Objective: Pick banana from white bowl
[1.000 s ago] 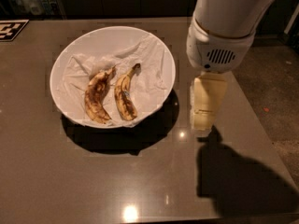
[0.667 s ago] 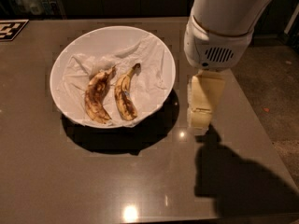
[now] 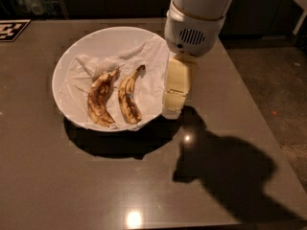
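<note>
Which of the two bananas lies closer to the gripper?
The slimmer, yellower banana, right of the blotchy banana; the gripper hangs at the white bowl's right rim.

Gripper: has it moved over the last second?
Yes. The gripper has shifted left toward the white bowl: it stood clear of the right rim, and now it overlaps that rim in the camera view.

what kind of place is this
Likely a robot test space: a dark table with a black-and-white marker at its far corner, and a white bowl holding a banana and a browner one, the gripper beside its rim.
</note>
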Controlling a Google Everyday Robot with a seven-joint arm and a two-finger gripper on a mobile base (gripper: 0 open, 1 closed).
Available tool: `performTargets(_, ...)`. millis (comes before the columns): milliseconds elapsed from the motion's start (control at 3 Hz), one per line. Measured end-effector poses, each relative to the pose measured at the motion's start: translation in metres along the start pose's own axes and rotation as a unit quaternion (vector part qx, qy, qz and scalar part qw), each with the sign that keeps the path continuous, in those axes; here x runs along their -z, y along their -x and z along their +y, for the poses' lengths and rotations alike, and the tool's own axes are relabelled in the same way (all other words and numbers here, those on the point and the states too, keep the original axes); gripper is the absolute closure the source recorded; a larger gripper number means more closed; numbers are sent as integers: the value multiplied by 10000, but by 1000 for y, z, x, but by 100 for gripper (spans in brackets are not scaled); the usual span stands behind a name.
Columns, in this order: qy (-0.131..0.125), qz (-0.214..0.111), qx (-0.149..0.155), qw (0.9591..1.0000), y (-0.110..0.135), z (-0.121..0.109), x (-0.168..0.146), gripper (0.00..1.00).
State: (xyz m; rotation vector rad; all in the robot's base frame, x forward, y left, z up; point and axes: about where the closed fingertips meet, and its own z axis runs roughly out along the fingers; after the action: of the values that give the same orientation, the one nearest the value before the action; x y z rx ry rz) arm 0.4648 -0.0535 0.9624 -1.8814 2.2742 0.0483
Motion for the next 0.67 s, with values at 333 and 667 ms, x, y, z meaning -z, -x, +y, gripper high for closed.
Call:
performTargets(333, -102, -92, 5, 9999, 5, -2, 2, 0)
performTargets(667, -110, -239, -132, 9996, 16, -6, -1, 0)
